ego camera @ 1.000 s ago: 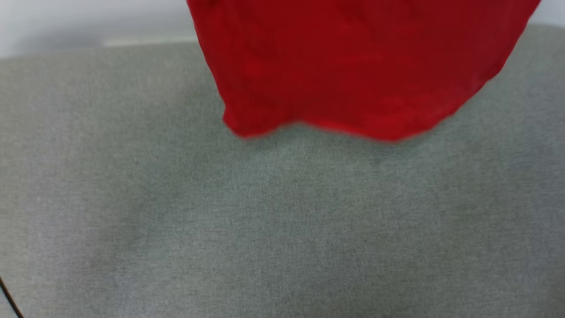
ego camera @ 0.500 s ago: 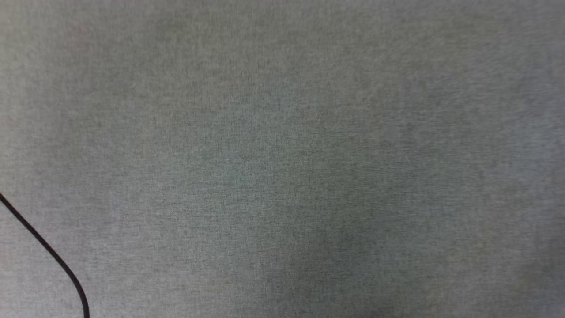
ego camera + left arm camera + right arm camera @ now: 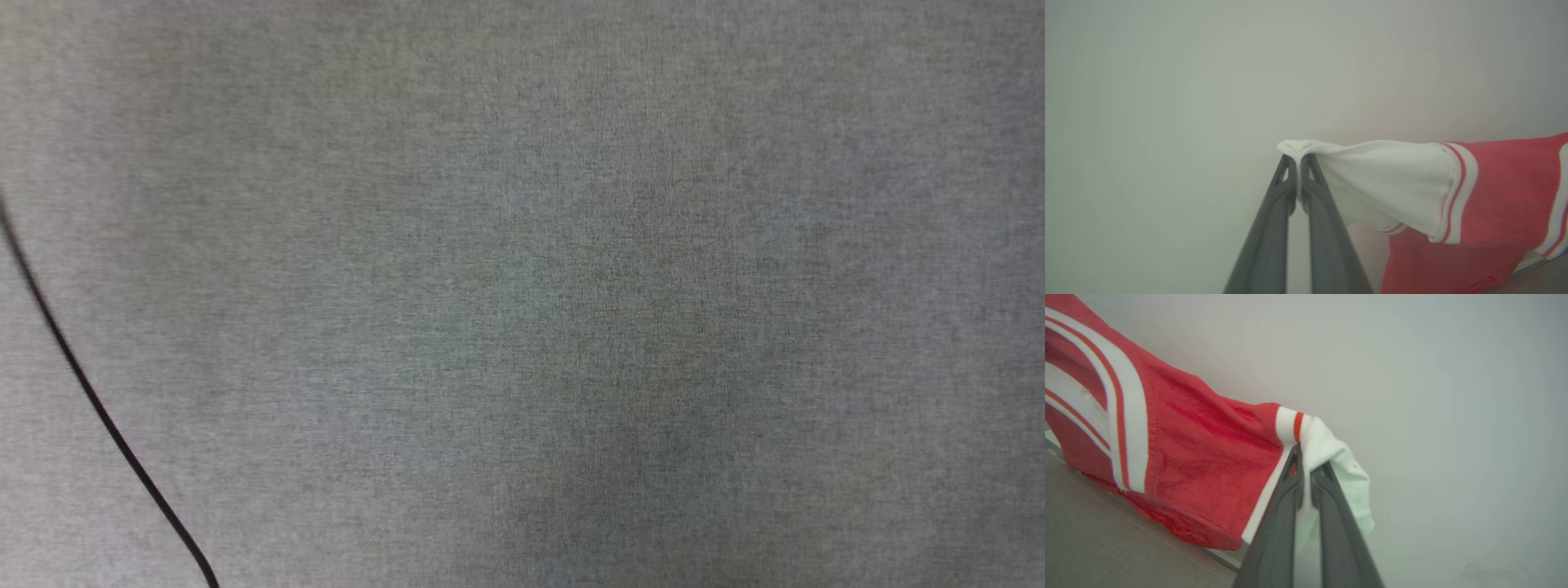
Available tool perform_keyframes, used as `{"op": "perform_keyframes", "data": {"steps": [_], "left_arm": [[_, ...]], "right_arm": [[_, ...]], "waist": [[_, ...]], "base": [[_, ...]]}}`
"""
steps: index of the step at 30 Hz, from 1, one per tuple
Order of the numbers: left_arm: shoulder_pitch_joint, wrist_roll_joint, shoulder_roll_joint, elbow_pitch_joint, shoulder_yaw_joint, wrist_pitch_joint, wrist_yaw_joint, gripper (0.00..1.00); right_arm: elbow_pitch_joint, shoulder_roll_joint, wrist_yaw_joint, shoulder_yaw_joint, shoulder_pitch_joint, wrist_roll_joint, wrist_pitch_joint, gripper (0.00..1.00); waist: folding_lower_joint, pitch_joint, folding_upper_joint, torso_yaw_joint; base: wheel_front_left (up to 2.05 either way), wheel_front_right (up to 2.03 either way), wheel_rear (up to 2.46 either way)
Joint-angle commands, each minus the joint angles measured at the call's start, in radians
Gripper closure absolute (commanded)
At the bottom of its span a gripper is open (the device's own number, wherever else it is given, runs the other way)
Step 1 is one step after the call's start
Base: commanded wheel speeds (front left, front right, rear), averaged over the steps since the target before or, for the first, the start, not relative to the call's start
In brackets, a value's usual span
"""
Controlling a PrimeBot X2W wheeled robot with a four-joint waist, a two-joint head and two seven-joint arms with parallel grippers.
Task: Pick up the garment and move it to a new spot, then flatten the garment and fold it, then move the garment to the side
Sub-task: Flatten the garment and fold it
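- The left gripper (image 3: 1298, 157) has its two dark fingers pressed together, pinching a bunched tip of the white sleeve (image 3: 1384, 175) on its side of the garment (image 3: 1502, 192).
- The right gripper (image 3: 1306, 457) is likewise clamped, with a fold of the other white sleeve (image 3: 1339, 457) caught between its fingers just past the red-and-white cuff trim.
- The garment hangs in the air between the two arms, in front of a pale wall (image 3: 1167, 81).
- From the left gripper the cloth runs off toward the right arm, and from the right gripper it runs back toward the left arm.
- Its long axis is therefore sleeve to sleeve, strung across the robot's front, with the red body drooping below that line.
- Neither arm is nearer; each holds one end, so the shirt sits midway between them.
- In the right wrist view the lower red edge hangs close to the far rim of the grey table (image 3: 1106, 539); I cannot tell whether it touches.
- Looking down from the head, I see the grey woven surface and a thin black cable (image 3: 98, 408) crossing its lower left.
- My guess is that the carry step is under way and flattening comes next.
- That move seems to depend on both arms lowering evenly, with the sleeve line level and taut, so the body lays out flat, not bunched.
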State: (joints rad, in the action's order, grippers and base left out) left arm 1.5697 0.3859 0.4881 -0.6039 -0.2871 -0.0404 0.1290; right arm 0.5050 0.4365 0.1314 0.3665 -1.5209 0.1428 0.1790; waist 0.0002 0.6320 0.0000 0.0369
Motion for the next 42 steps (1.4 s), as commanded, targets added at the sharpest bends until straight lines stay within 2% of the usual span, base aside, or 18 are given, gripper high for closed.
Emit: {"op": "perform_keyframes", "data": {"steps": [1, 10, 15, 18, 24, 28, 35, 38, 42], "left_arm": [[-0.041, 0.006, -0.008, -0.018, -0.011, -0.016, 0.0, 1.0], [-0.354, 0.038, -0.037, -0.1, -0.11, -0.107, 0.001, 1.0], [-0.548, 0.057, -0.034, -0.077, -0.156, -0.085, 0.0, 1.0], [-0.667, 0.068, -0.012, -0.037, -0.169, -0.06, -0.008, 1.0], [-0.897, 0.105, 0.05, 0.079, -0.178, 0.008, -0.032, 1.0], [-1.05, 0.142, 0.094, 0.164, -0.206, 0.125, -0.033, 1.0], [-1.3, 0.213, 0.169, 0.392, -0.213, 0.275, -0.098, 1.0], [-1.428, 0.249, 0.211, 0.521, -0.211, 0.33, -0.144, 1.0], [-1.513, 0.272, 0.238, 0.597, -0.216, 0.369, -0.171, 1.0]], "right_arm": [[0.013, -0.005, -0.001, 0.0, 0.029, 0.007, -0.012, 1.0], [0.118, -0.004, -0.001, 0.026, 0.301, 0.078, -0.022, 1.0], [0.128, 0.011, -0.001, 0.053, 0.461, 0.158, 0.028, 1.0], [0.113, 0.029, -0.002, 0.077, 0.559, 0.213, 0.07, 1.0], [0.051, 0.087, -0.002, 0.105, 0.745, 0.316, 0.167, 1.0], [0.004, 0.11, -0.002, 0.102, 0.874, 0.367, 0.221, 1.0], [-0.085, 0.131, -0.002, 0.053, 1.079, 0.435, 0.313, 1.0], [-0.142, 0.146, -0.002, 0.005, 1.182, 0.459, 0.372, 1.0], [-0.186, 0.156, -0.002, -0.041, 1.255, 0.475, 0.428, 1.0]], "waist": [[-0.0002, -0.016, 0.0, 0.006], [-0.0002, -0.156, 0.0, 0.015], [-0.0002, -0.253, 0.0, 0.017], [-0.0002, -0.312, 0.0, 0.017], [-0.0002, -0.41, 0.0, 0.019], [-0.0002, -0.464, 0.0, 0.026], [-0.0002, -0.548, 0.0, 0.026], [-0.0002, -0.577, 0.0, 0.024], [-0.0002, -0.589, 0.0, 0.023]], "base": [[0.0, 0.0, 0.0], [0.0, 0.0, 0.0], [0.0, 0.0, 0.0], [0.0, 0.0, 0.0], [0.0, 0.0, 0.0], [0.0, 0.0, 0.0], [0.0, 0.0, 0.0], [0.0, 0.0, 0.0], [0.0, 0.0, 0.0]]}}
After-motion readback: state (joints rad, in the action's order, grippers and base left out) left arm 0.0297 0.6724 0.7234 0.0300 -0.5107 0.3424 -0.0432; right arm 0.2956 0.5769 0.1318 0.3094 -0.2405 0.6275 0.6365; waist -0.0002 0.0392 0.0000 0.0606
